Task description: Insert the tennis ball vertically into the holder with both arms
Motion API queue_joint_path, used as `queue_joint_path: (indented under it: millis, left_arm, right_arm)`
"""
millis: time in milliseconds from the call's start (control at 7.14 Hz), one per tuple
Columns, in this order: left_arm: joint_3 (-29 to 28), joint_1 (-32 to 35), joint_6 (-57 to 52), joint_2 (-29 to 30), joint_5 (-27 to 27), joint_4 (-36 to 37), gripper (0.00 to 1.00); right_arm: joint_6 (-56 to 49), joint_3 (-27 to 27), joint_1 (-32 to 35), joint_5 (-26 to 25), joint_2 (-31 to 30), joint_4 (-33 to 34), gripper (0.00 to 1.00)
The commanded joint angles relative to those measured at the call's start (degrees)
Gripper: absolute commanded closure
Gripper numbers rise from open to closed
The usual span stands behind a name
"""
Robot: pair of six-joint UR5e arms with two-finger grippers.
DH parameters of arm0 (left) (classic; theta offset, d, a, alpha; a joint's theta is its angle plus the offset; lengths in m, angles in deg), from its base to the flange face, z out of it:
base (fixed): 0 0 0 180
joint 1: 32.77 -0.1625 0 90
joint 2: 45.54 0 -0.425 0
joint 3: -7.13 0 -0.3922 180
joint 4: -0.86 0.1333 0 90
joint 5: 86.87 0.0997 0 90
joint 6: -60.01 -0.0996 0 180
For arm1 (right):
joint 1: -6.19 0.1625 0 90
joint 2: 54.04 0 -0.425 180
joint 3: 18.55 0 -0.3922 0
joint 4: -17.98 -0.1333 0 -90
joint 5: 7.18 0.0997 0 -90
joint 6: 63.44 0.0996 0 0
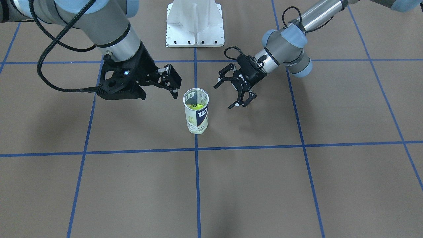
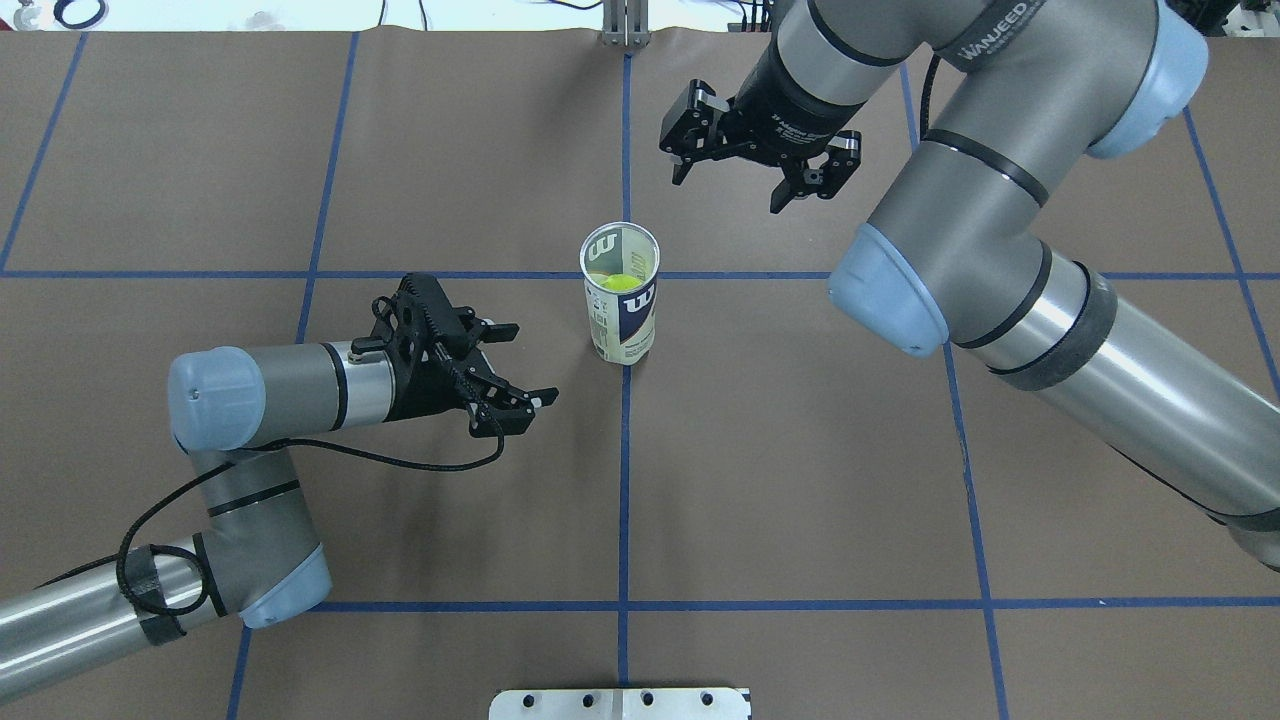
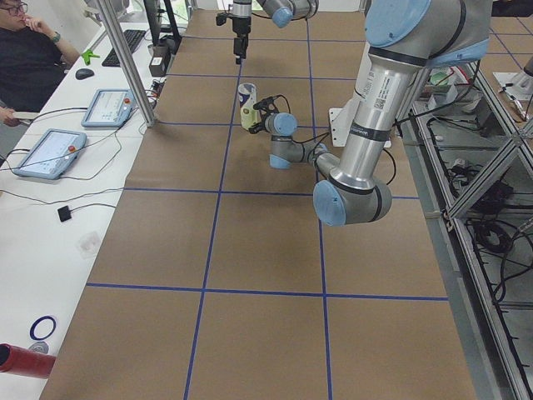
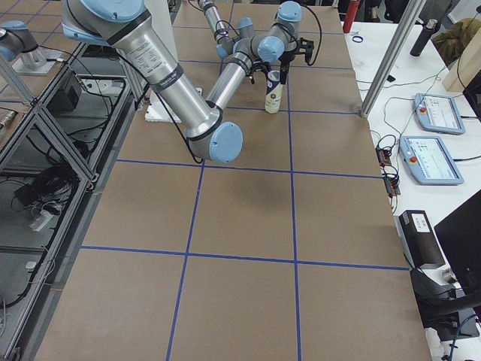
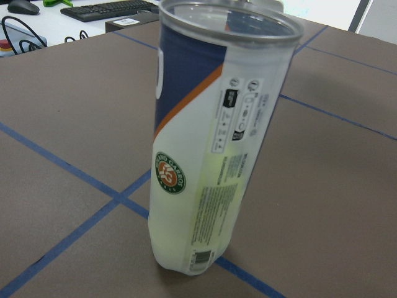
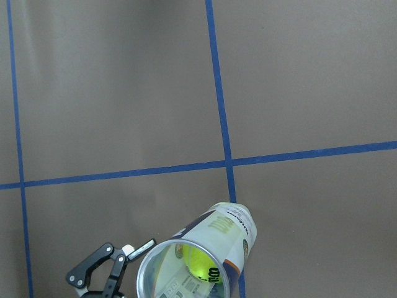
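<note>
A brown paper-covered tabletop (image 2: 800,450) marked with a blue tape grid fills the scene. The large right arm (image 2: 1000,200) reaches in high, and the left arm (image 2: 280,385) lies low and nearly level with the surface. A clear plastic tennis-ball can (image 2: 622,295) with a white and navy label stands upright on a grid line, mouth open to the ceiling. It sits just ahead of the left end effector (image 2: 525,362), in line with the fingers but not touching them. It is also below the right end effector (image 2: 730,185) and a little nearer the robot's base. Both end effectors have their fingers spread apart and hold nothing. A yellow-green tennis ball (image 6: 198,264) rests inside the can, below its silvery rim, so the insertion looks done or nearly so. The can is probably light, and being tall and narrow it should tip easily if nudged from the side. Its thin walls would likely flex under a hard squeeze, and the glossy label may be slippery. The safest hold looks like a gentle one around the mid-body, on the label below the rim. That grip suits the low left end effector, which leaves the mouth clear from above. The felt ball should be soft, grippy and forgiving.
</note>
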Motion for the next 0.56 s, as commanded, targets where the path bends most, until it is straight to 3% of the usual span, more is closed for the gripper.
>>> queue_joint_path:
  millis: [0, 280, 420]
  left_arm:
    - [11.61, 5.33, 0.0, -0.9, -6.01, 23.35, 0.01]
    - [13.85, 12.61, 3.49, -1.51, -6.64, 30.48, 0.0]
    - [15.42, 18.75, 4.47, -0.65, -10.65, 43.47, 0.0]
  right_arm:
    - [-9.63, -0.54, 5.33, 1.88, -6.89, 0.27, 0.01]
    - [-23.33, -0.45, 11.39, 3.65, -11.04, 5.69, 0.01]
    - [-29.14, -0.19, 14.03, 3.57, -11.57, 9.38, 0.01]
